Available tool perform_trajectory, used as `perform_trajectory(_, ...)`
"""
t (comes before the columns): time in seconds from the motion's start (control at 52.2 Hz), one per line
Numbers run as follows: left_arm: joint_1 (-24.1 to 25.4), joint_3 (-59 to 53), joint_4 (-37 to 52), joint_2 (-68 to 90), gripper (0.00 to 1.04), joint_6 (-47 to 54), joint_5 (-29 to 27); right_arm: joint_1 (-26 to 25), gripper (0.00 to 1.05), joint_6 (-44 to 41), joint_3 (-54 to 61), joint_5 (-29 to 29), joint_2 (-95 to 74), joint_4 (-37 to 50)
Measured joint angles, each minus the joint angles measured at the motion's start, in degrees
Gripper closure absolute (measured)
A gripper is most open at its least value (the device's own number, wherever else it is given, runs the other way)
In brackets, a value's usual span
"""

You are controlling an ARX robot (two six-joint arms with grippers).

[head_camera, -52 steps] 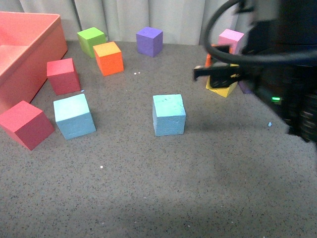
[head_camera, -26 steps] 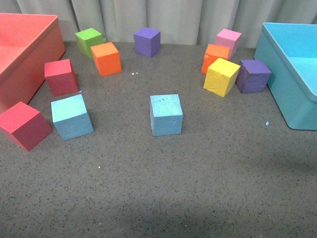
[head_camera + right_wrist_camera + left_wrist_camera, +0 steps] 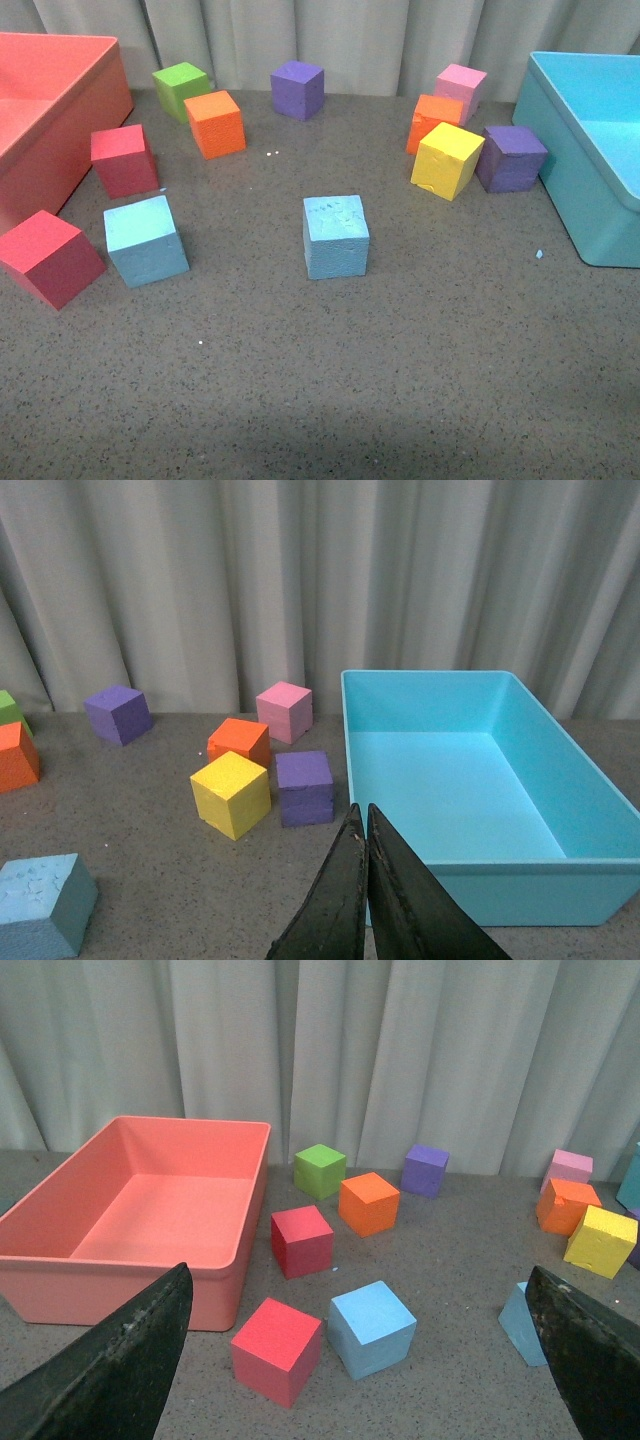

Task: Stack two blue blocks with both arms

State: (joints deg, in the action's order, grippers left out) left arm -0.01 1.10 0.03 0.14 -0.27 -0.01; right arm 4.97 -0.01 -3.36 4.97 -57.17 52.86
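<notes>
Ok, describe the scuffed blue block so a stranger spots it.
Find the grey table between the salmon bin and the turquoise bin. The scuffed blue block stands alone near its middle. Unlike the other blue block, its top is pitted and no red cube sits beside it.

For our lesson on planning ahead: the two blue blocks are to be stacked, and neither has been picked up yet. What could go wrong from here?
The left blue block sits close beside a red cube, so the open left tool may nudge that cube. The right tool is shut; unless it opens, it would likely push the central blue block instead of gripping it.
</notes>
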Motion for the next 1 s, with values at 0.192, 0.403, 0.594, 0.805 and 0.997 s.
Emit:
perform_trajectory(0.192,-0.02,0.0,0.0,0.0,0.07,0.0,-0.04,-4.66,1.04,0.0,1.68,-4.57,8.07,-6.43)
perform_trajectory(0.403,-0.02,0.0,0.0,0.0,0.07,0.0,-0.02,-4.83,1.04,0.0,2.89,-4.83,19.1,-15.91)
perform_trajectory(0.594,0.0,0.0,0.0,0.0,0.07,0.0,0.0,-4.83,1.04,0.0,3.19,-4.87,28.5,-24.52)
perform_trajectory(0.805,0.0,0.0,0.0,0.0,0.07,0.0,-0.02,-4.83,1.04,0.0,3.21,-4.87,35.1,-30.75)
perform_trajectory(0.997,-0.02,0.0,0.0,0.0,0.07,0.0,0.0,-4.83,1.04,0.0,3.21,-4.87,39.43,-34.95)
